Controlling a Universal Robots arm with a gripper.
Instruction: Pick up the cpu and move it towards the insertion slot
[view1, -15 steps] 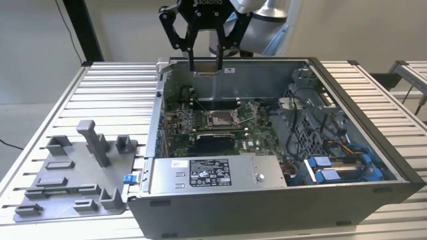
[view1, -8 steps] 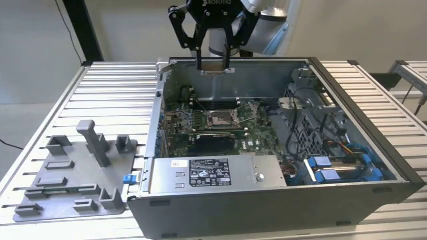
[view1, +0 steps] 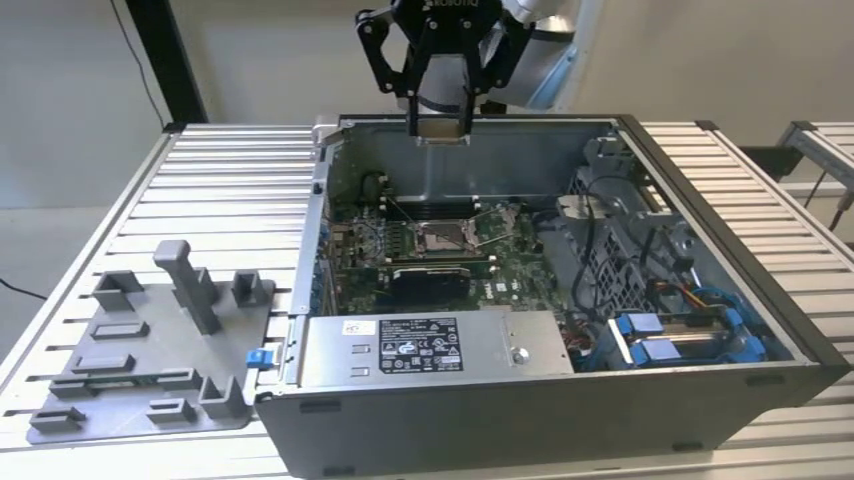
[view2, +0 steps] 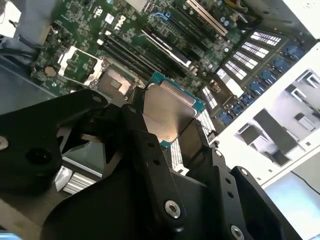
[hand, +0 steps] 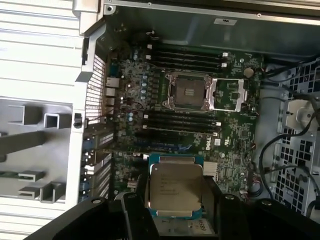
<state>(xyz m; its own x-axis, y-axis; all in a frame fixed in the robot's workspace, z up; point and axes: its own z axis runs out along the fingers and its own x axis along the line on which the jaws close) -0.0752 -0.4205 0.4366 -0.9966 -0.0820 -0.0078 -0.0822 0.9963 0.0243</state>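
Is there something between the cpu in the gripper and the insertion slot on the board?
Nothing visible is in the way. The gripper holds the cpu above the open case, and the slot lies uncovered, its frame swung aside. Between them the first wrist view shows flat board and low memory sticks.

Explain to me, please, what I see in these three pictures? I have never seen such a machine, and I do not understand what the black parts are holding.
The machine is a robot arm with a black gripper at its end. The exterior view comes from a camera standing off the arm: it shows an open computer case on a slatted table, with a grey tray of raised blocks on the exterior view's left. The two wrist views come from cameras riding on the arm, looking down into the case. In both, the gripper holds the cpu, a small flat silvery chip. It hangs above the green motherboard. The insertion slot, a metal-framed square socket, is open, and the chip is not yet over it.
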